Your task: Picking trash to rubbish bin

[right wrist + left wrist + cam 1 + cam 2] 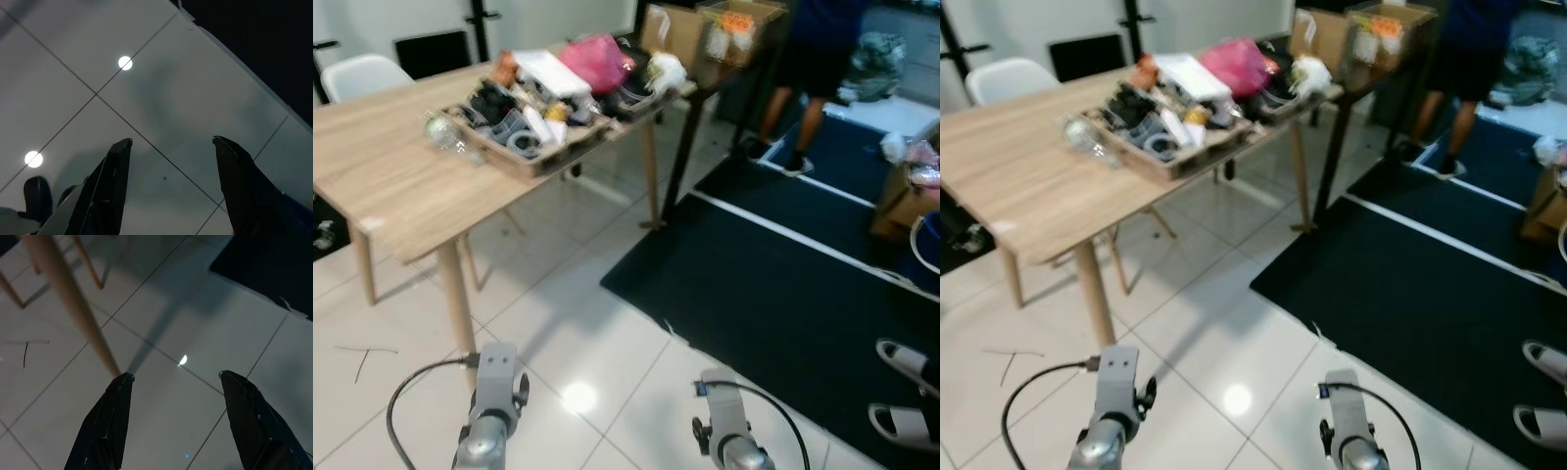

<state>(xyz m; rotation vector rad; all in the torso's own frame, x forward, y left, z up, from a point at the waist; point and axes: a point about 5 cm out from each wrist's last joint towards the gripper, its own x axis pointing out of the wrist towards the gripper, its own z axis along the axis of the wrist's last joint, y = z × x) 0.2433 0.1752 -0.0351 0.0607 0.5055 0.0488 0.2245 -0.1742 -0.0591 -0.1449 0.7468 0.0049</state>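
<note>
Tools (173, 382) (171, 142) open above tiles (587, 323)

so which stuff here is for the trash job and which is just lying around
Job:
- clear plastic bottle on the wooden table
- left gripper, fingers open
- right gripper, fingers open

Lying about:
- tray of clutter
- white chair
- black mat
- slippers

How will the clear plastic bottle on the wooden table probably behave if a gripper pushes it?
The clear bottle lies on its side, so it would probably roll. It looks empty and thin-walled, so likely light and easily squashed.
</note>
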